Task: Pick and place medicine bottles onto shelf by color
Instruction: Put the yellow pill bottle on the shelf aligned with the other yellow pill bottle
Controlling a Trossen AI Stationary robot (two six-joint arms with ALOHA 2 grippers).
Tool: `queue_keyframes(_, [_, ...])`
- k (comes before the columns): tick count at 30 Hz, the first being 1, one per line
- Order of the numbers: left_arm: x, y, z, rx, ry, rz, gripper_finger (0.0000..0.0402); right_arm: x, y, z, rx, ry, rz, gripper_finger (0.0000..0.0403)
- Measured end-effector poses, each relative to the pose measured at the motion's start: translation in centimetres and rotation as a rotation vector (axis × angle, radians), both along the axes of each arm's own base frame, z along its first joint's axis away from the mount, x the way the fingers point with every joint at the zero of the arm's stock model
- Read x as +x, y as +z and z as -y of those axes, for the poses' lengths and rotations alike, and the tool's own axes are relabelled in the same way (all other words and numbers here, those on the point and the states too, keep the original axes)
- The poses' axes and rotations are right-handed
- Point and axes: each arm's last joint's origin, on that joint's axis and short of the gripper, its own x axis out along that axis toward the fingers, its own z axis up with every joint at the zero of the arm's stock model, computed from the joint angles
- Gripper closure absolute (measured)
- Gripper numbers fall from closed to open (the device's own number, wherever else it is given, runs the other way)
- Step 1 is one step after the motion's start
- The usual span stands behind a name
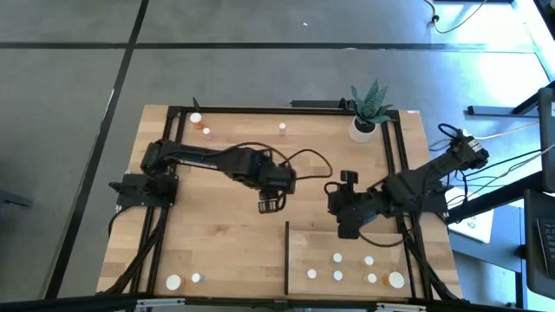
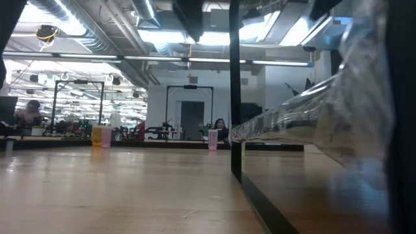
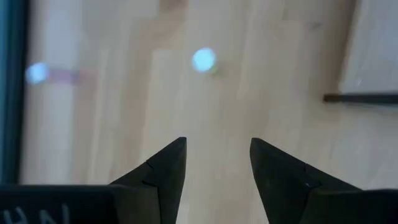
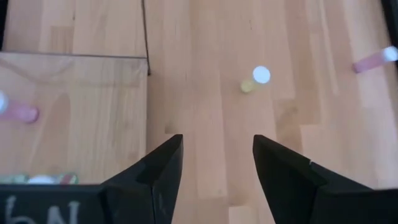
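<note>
We see the left gripper (image 1: pixel 270 204) and right gripper (image 1: pixel 347 230) hovering mid-table, jaws parted, empty; white-capped bottles (image 1: pixel 337 276) dot the shelf (image 1: pixel 321 243) at five o'clock.

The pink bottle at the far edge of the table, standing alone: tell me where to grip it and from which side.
Grip the pink bottle around its body just under the white cap, coming straight down from above. It stands upright with bare wood all round. The left hand, open and empty, is probably the nearer one.
</note>
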Motion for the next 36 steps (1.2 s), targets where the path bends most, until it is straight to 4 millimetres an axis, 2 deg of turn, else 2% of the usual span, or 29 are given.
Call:
queue_keyframes(9, [-4.8, 4.5, 2.5, 0.012, 0.057, 0.097, 0.0232, 4.0, -1.3, 3.2, 0.041, 0.035, 0.030, 0.0206])
queue_keyframes(20, [-10.5, 8.6, 3.9, 0.024, 0.090, 0.218, 0.0232, 9.0, -5.2, 6.6, -0.009, 0.095, -0.030, 0.0206])
queue_keyframes(26, [-12.2, 9.5, 4.4, 0.013, 0.094, 0.249, 0.0232, 10.4, -7.5, 8.6, -0.017, 0.036, -0.098, 0.0206])
queue_keyframes(36, [-12.4, 9.6, 4.8, 0.014, 0.076, 0.248, 0.0232, 11.4, -9.0, 10.8, 0.032, -0.038, -0.124, 0.0206])
